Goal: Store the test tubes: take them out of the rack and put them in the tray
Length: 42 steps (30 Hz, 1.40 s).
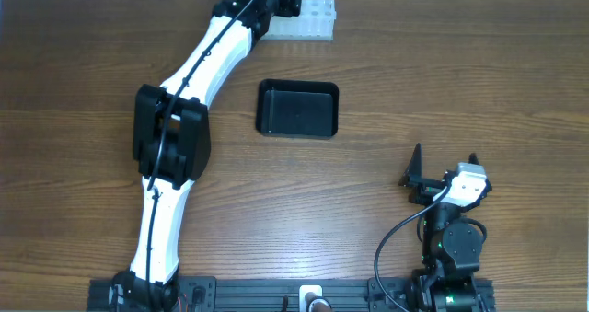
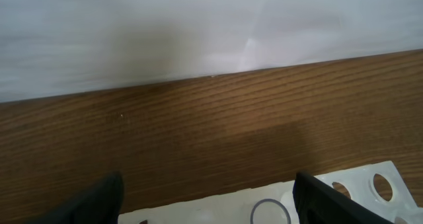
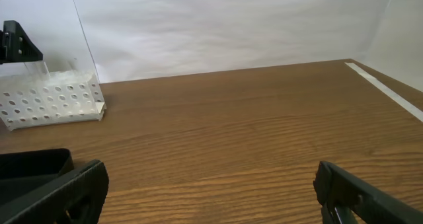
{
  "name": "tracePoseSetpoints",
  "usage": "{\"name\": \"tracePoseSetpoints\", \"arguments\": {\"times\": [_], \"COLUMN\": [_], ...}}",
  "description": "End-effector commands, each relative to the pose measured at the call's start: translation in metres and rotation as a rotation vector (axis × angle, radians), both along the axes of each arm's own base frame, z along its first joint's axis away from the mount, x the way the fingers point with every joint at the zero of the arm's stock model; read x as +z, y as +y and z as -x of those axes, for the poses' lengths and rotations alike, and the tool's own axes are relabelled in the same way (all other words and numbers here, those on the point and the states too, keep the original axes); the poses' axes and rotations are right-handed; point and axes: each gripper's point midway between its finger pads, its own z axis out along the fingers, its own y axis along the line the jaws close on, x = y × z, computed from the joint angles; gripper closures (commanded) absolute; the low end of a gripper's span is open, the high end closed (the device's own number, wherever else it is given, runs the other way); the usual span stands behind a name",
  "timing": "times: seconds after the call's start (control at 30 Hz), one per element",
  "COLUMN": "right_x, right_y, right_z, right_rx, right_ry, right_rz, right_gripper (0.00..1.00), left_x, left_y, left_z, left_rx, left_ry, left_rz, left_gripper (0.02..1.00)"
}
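Note:
The white test tube rack (image 1: 313,19) stands at the table's far edge, and my left arm reaches up to it. My left gripper (image 2: 208,201) hovers open just over the rack (image 2: 357,191). The round rim of a clear test tube (image 2: 269,213) sits in the rack between the fingers, nearer one of them and not touched. The black tray (image 1: 297,108) lies empty in the middle of the table, just in front of the rack. My right gripper (image 1: 444,167) is open near the front right with nothing in it. Its wrist view shows the rack (image 3: 53,102) far off.
The wooden table ends at a white wall (image 2: 198,32) right behind the rack. A pale tape strip (image 3: 386,88) runs along the table's right side. Bare wood lies between the tray and my right arm.

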Motion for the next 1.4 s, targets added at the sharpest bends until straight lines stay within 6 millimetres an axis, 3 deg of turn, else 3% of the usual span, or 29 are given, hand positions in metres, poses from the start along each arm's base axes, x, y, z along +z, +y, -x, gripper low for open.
{"name": "tracePoseSetpoints", "arguments": {"times": [0.03,0.23,0.77,1.1,1.4], "right_x": [-0.001,-0.001,-0.001,-0.001,-0.001], "right_y": [-0.003,-0.003,-0.003,-0.003,-0.003], "right_z": [0.001,0.001,0.001,0.001,0.001], "right_rx": [-0.018,-0.018,-0.018,-0.018,-0.018], "right_ry": [-0.003,-0.003,-0.003,-0.003,-0.003], "right_rz": [-0.005,-0.004,-0.004,-0.004,-0.004], "right_gripper": [0.009,0.007,0.007,0.007,0.009], "left_x": [-0.007,-0.014,-0.019,-0.034,-0.032], "left_y": [0.001,-0.001,-0.006,-0.010,-0.015], "left_z": [-0.002,-0.005,-0.004,-0.004,-0.006], "left_rx": [-0.015,-0.016,-0.031,-0.041,-0.058], "left_ry": [0.003,0.001,0.006,0.024,0.008], "left_rz": [-0.003,-0.002,0.004,0.002,0.021], "left_gripper": [0.211,0.233,0.443,0.505,0.630]}}
